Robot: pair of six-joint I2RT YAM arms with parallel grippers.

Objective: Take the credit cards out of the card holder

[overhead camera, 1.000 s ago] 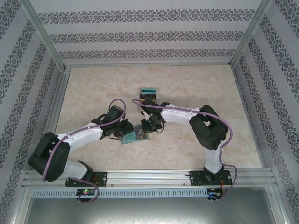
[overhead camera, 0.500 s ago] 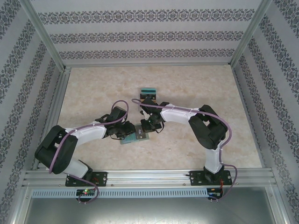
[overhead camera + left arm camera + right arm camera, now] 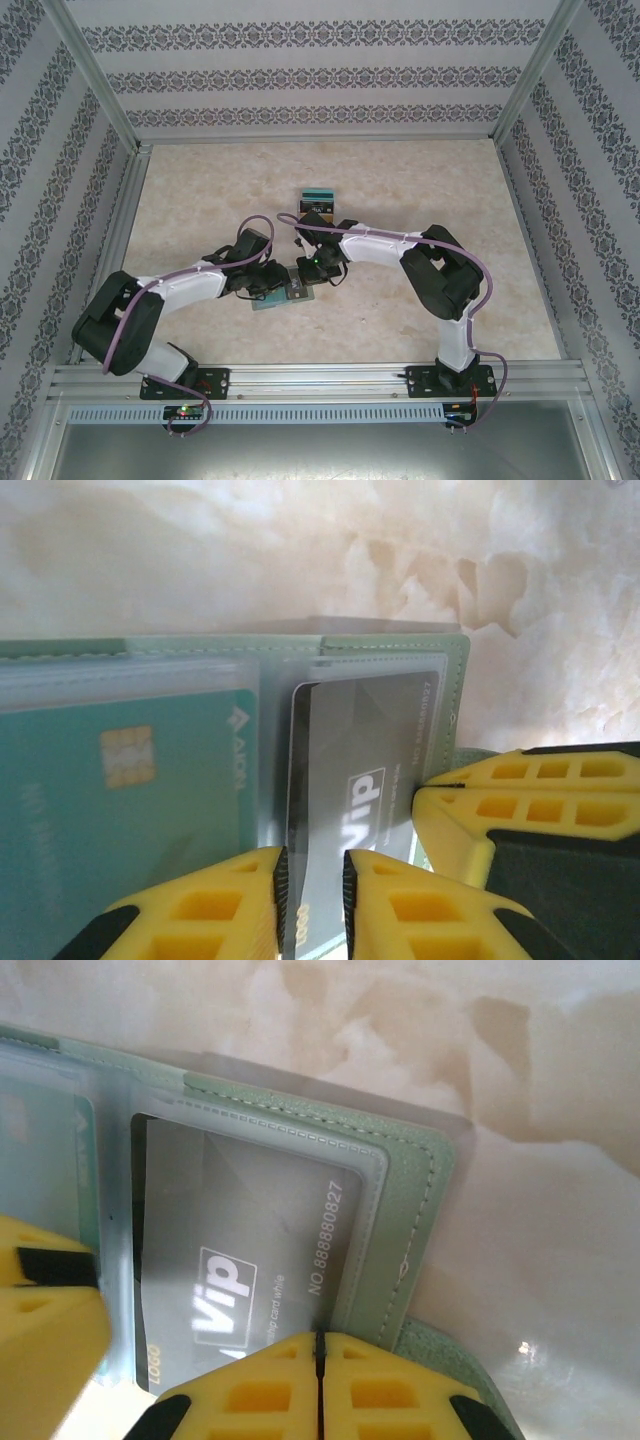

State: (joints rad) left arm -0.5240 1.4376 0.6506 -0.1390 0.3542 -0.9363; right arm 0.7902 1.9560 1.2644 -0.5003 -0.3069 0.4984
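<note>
The card holder [image 3: 400, 643] lies open on the table, grey-green with clear pockets. A teal credit card [image 3: 120, 810] sits in its left pocket and a black VIP card [image 3: 365, 780] in its right pocket. My left gripper [image 3: 316, 865] stands over the black card's near left corner, its jaws a narrow gap apart, with the card's raised left edge against the left pad. My right gripper [image 3: 318, 1338] is shut, its tips on the pocket's edge beside the black card [image 3: 250, 1240]. In the top view both grippers, left [image 3: 277, 285] and right [image 3: 303, 275], meet over the holder [image 3: 270, 303].
A small clear stand [image 3: 318, 200] with cards in it stands behind the holder, near the right arm's wrist. The holder's tab [image 3: 450, 1370] sticks out under the right fingers. Metal frame rails [image 3: 120, 215] border the marble table.
The left arm has lowered its gripper a little over the holder. The right gripper has slid a little left and nearer. The holder has shifted slightly towards the near left.
</note>
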